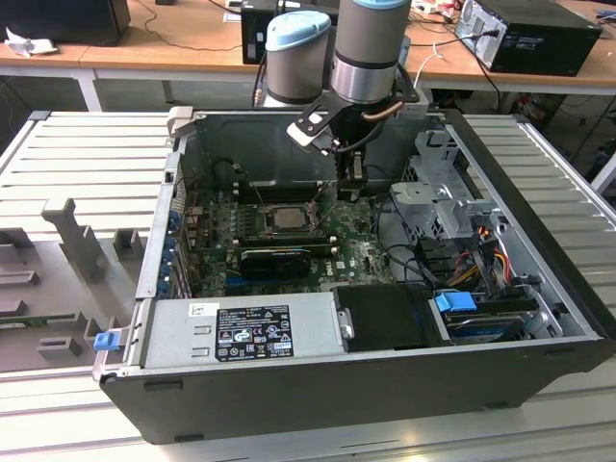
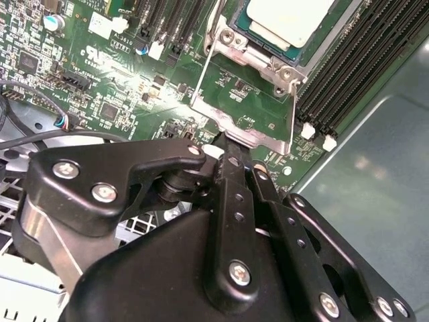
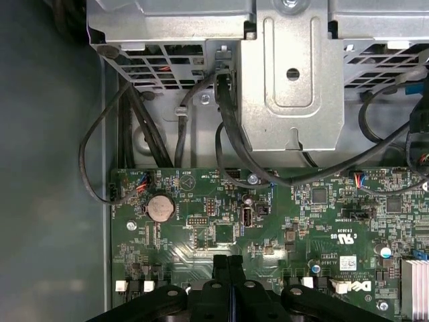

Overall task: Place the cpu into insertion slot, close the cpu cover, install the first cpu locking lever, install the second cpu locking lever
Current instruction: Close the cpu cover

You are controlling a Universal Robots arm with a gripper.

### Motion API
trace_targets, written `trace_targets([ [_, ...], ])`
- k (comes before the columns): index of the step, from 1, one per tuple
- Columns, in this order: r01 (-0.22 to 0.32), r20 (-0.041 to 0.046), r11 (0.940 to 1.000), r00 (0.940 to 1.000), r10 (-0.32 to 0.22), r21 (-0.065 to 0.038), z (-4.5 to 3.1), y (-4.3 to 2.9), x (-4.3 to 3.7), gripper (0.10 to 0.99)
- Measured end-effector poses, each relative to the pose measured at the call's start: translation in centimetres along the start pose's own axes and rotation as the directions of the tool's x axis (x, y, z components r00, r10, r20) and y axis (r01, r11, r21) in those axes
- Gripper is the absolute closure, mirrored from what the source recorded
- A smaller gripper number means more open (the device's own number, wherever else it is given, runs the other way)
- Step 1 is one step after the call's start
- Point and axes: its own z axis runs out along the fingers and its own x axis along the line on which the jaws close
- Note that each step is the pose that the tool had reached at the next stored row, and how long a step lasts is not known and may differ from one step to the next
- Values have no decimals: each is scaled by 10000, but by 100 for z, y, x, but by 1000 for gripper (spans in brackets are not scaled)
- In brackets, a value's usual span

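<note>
The cpu (image 2: 288, 19) lies flat in the insertion slot (image 2: 263, 62), pale metal face up; in the exterior view the cpu (image 1: 285, 218) sits mid-board. The cpu cover (image 2: 258, 137), a thin silver frame, stands swung open, and green board shows through its window. My gripper (image 2: 228, 142) is shut, and its black fingertips (image 2: 236, 155) touch the cover's free edge without holding anything. In the first wrist view the gripper (image 3: 228, 260) hangs just above the motherboard (image 3: 315, 215). Seen from outside, the gripper (image 1: 351, 178) is inside the case, on the exterior view's right of the socket.
Long black memory slots (image 2: 355, 74) flank the socket. A grey drive cage (image 3: 288, 80) with black cables (image 3: 224, 127) rises beyond the board. A black card (image 1: 279, 260) and the power supply (image 1: 241, 327) lie nearer the case front. Case walls (image 1: 539, 212) enclose the space.
</note>
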Motion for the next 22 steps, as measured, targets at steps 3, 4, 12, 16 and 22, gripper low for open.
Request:
trace_targets([
  [3, 1, -1, 10000, 10000, -1, 0, 0, -7, 0, 980],
  [4, 0, -1, 10000, 10000, 0, 0, 0, -10, 0, 980],
  [12, 1, 0, 10000, 10000, -1, -1, -1, -88, -2, 980],
  [16, 1, -1, 10000, 10000, -1, 0, -2, -128, -2, 980],
  [22, 0, 0, 10000, 10000, 0, 0, -3, -190, -3, 980],
])
